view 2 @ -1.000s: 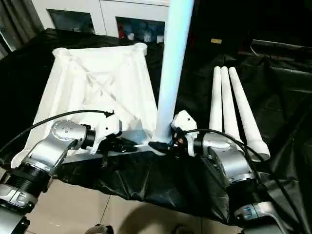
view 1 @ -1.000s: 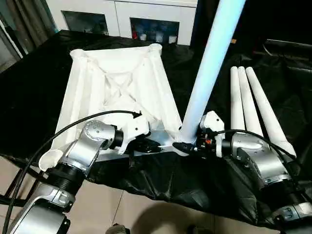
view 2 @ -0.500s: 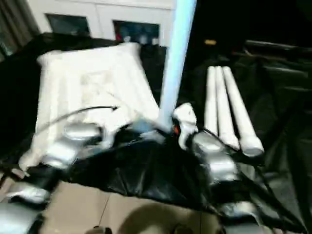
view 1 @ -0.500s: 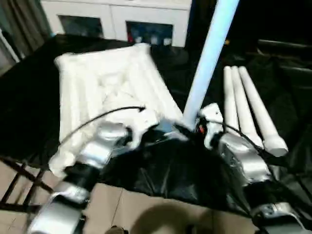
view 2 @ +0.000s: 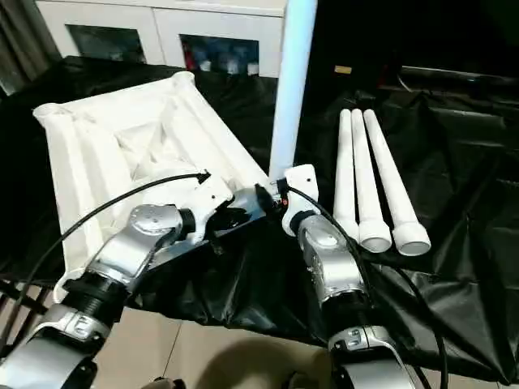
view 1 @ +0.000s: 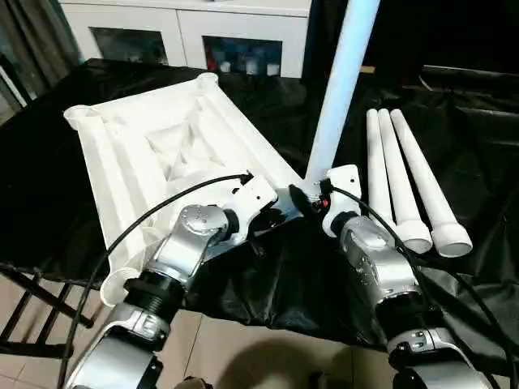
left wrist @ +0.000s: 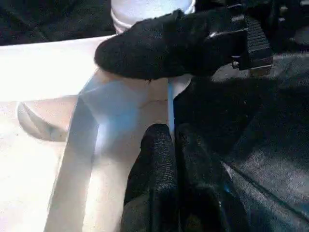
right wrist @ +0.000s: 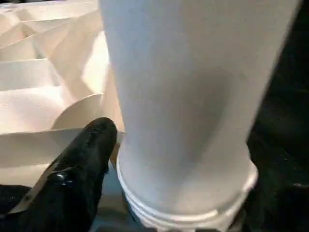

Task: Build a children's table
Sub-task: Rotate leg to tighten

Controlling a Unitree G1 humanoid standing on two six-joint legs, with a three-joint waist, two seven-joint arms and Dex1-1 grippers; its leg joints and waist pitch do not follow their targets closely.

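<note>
Beside three spare legs [view 1: 409, 182], the closed left end effector [view 1: 276, 217] and open right end effector [view 1: 302, 199] flank the upright leg [view 1: 340, 81].

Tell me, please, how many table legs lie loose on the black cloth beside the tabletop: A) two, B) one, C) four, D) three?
D: three legs lie side by side on the cloth, while a fourth leg stands upright at the tabletop corner.

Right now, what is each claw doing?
Left claw: closed on the tabletop edge.
Right claw: around the upright leg; grip cannot be told.
</note>
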